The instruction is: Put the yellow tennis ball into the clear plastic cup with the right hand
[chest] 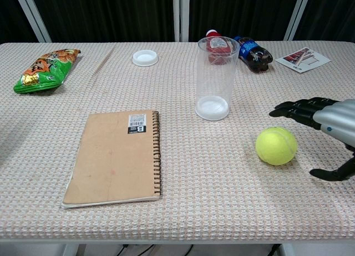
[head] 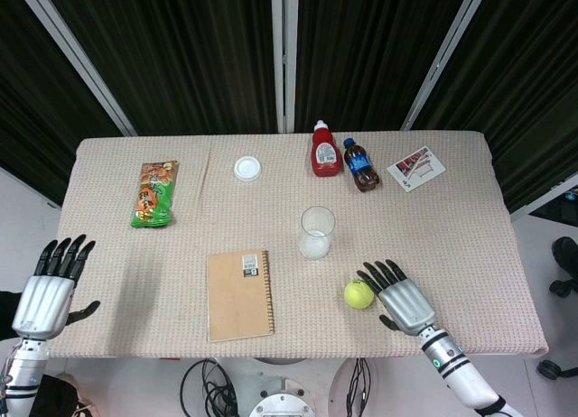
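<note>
The yellow tennis ball (head: 358, 293) (chest: 276, 146) lies on the table cloth, near the front edge and right of centre. An empty clear plastic cup (head: 317, 232) (chest: 216, 77) stands upright just behind and to the left of it. My right hand (head: 399, 298) (chest: 327, 123) hovers open just to the right of the ball, fingers spread and reaching over its far side, thumb apart on the near side; it holds nothing. My left hand (head: 50, 287) hangs open off the table's left front corner and shows only in the head view.
A brown spiral notebook (head: 238, 293) lies front left of the cup. At the back lie a red ketchup bottle (head: 324, 149), a cola bottle (head: 360, 164), a white lid (head: 247, 168) and a card (head: 415, 168). A green snack bag (head: 155, 192) lies far left.
</note>
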{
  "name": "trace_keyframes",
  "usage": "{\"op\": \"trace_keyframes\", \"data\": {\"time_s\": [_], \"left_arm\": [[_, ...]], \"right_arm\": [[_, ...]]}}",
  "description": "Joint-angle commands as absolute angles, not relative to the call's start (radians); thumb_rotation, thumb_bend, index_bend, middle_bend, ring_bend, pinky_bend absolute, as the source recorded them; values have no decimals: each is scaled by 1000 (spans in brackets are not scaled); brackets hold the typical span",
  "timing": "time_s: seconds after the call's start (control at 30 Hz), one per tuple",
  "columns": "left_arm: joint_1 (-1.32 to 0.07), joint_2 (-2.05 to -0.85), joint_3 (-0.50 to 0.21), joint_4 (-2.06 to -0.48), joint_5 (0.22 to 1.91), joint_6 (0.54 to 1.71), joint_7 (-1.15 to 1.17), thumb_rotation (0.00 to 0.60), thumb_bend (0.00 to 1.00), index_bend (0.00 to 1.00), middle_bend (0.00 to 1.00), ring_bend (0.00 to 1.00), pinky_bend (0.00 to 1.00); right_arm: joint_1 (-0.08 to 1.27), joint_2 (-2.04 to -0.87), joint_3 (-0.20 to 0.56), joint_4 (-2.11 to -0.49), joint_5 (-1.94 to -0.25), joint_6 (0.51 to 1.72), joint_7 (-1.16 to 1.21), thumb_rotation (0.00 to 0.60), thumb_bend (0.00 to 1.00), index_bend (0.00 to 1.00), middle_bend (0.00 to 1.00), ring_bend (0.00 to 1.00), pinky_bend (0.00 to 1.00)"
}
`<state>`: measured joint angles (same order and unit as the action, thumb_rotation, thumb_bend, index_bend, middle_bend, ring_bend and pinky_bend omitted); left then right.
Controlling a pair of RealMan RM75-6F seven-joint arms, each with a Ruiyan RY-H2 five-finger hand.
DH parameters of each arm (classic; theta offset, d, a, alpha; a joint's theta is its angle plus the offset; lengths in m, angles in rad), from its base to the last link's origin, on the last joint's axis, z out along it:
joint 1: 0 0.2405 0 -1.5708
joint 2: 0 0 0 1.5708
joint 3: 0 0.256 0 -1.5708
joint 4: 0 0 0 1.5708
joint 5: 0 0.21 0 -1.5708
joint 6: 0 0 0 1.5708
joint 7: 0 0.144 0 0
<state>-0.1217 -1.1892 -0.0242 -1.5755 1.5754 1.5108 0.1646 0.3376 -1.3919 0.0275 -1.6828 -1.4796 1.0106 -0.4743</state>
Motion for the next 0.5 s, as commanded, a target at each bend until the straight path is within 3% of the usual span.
{"op": "trace_keyframes", "data": {"time_s": [0.03,0.13,0.3,0.37,0.5], "left_arm": [[-119,-1189,-23,-1566,1572,1511,154,600,58,40,0,0,0],[-119,-1187,-23,-1567,1565,1505,147,600,58,40,0,0,0],[-120,-1179,-24,-1574,1561,1501,145,600,58,40,0,0,0],[-120,-1176,-25,-1576,1560,1500,143,600,58,40,0,0,0],[-125,-1175,-20,-1571,1565,1489,135,600,58,40,0,0,0]], "right_arm": [[359,-1429,31,-1652,-1471,999,-480,600,205,0,3,0,109],[376,-1462,39,-1627,-1460,992,-468,600,211,0,43,13,160],[399,-1504,38,-1596,-1477,1000,-449,600,224,11,164,188,370],[399,-1515,38,-1585,-1489,1020,-445,600,239,91,238,272,488],[396,-1531,35,-1559,-1506,1061,-442,600,297,449,436,478,723]]}}
